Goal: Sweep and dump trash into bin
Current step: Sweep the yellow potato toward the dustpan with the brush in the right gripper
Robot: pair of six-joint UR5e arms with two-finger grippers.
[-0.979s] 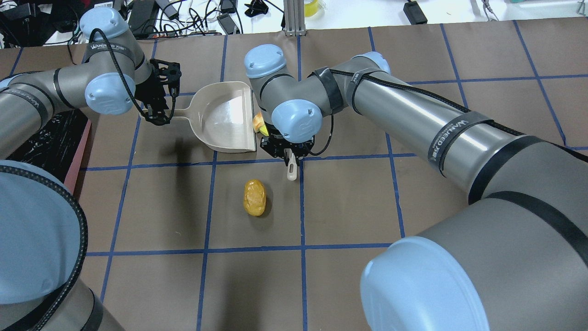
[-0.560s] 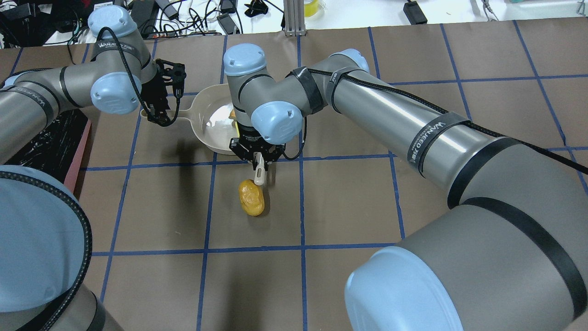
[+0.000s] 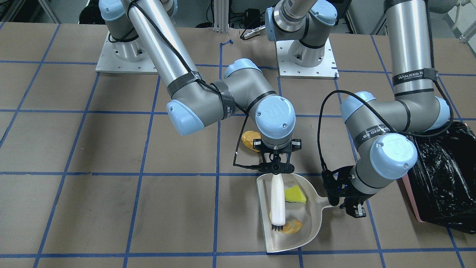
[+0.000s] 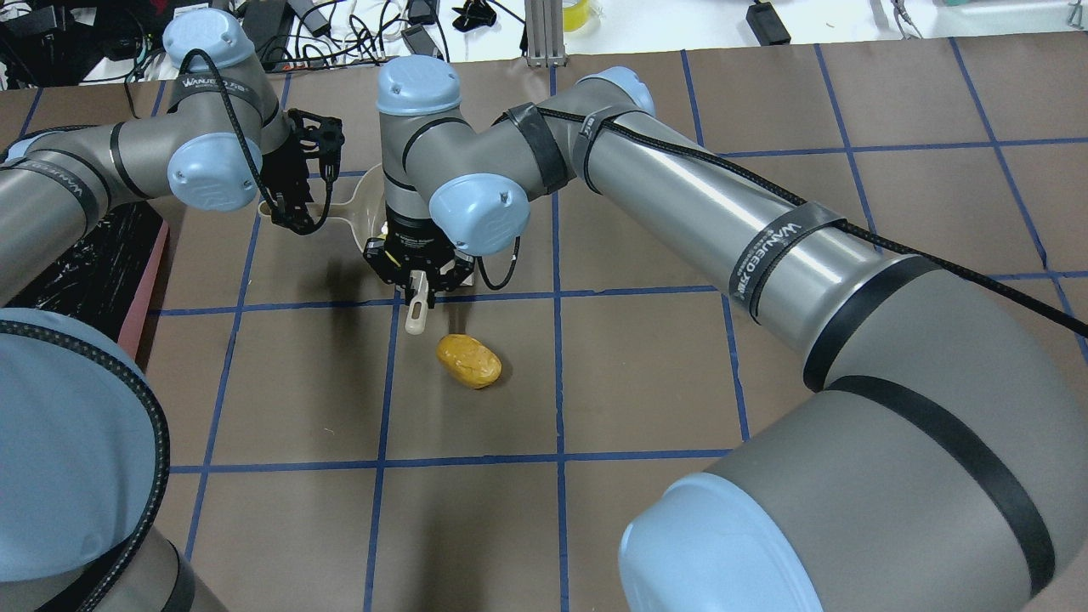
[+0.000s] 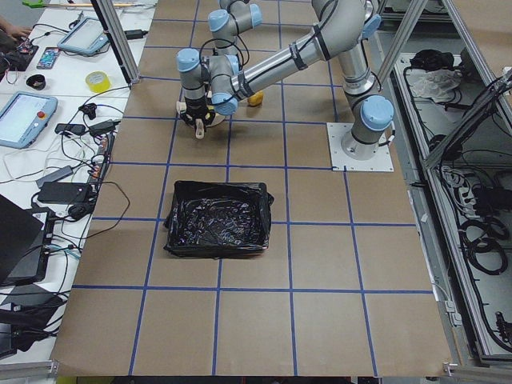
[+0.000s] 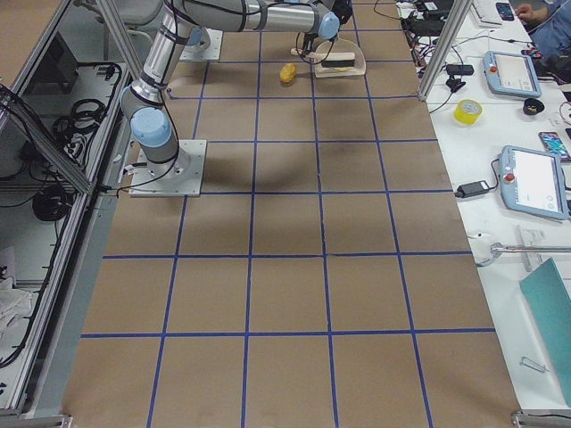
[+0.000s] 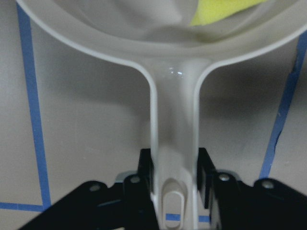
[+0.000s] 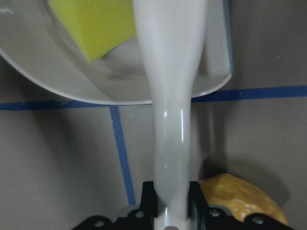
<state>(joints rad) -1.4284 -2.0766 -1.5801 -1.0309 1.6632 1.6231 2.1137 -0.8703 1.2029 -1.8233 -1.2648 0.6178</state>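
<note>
My left gripper [image 3: 347, 204] is shut on the handle [image 7: 175, 143] of the cream dustpan [image 3: 310, 223], which is tilted with its handle raised off the table. My right gripper [image 3: 275, 168] is shut on a white brush [image 3: 277, 201] that reaches into the pan. The yellow-green sponge wedge [image 3: 295, 194] and the croissant [image 3: 293, 226] lie inside the pan, the croissant at the bristles. The orange-brown bread roll [image 4: 469, 360] lies on the table outside the pan, near my right wrist. In the overhead view my right wrist hides most of the pan. The bin [image 3: 438, 178] stands beyond my left arm.
The bin, pink with a black bag, shows fully in the exterior left view [image 5: 218, 218]. Brown table paper with blue tape grid [image 4: 561, 382]. Cables and devices lie past the far table edge [image 4: 357, 25]. Arm bases stand behind [image 3: 305, 56].
My right arm has swept the brush left across the dustpan's mouth, and sponge and croissant went into the pan. The bread roll was nudged and turned slantwise. The left gripper barely moved.
</note>
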